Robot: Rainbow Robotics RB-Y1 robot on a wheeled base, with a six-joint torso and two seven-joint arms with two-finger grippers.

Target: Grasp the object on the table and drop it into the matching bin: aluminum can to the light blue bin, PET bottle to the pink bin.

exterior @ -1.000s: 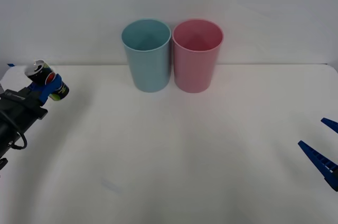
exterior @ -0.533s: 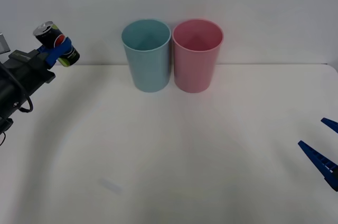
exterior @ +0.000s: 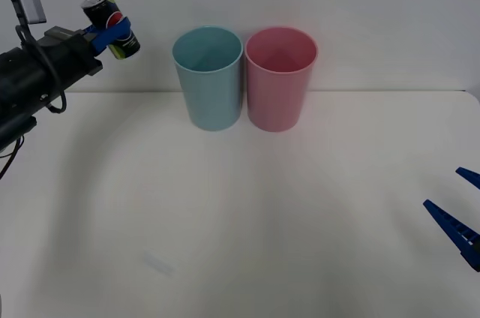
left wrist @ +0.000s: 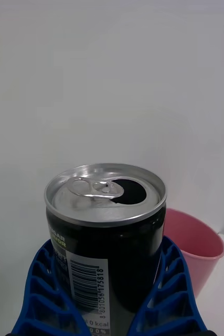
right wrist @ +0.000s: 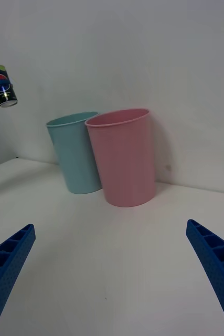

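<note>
My left gripper [exterior: 114, 31] is shut on the small black aluminum can [exterior: 109, 24], holding it tilted high in the air, to the left of the light blue bin [exterior: 208, 78] and above its rim level. The left wrist view shows the can [left wrist: 105, 231] up close, its silver top open, clasped between the blue fingers [left wrist: 49, 294], with the pink bin [left wrist: 193, 252] behind it. The pink bin [exterior: 280, 78] stands touching the light blue bin's right side at the back of the white table [exterior: 240, 213]. My right gripper [exterior: 459, 211] rests open at the table's right edge. The right wrist view shows both bins [right wrist: 75, 152] [right wrist: 123, 156] and the can [right wrist: 1, 85].
A plain white wall rises behind the bins. A faint small mark [exterior: 157, 263] lies on the tabletop near the front left. Wide bare tabletop spreads in front of the bins.
My left arm has lifted the can from just above the table's left edge up and to the right, toward the light blue bin. The right gripper has stayed still.
</note>
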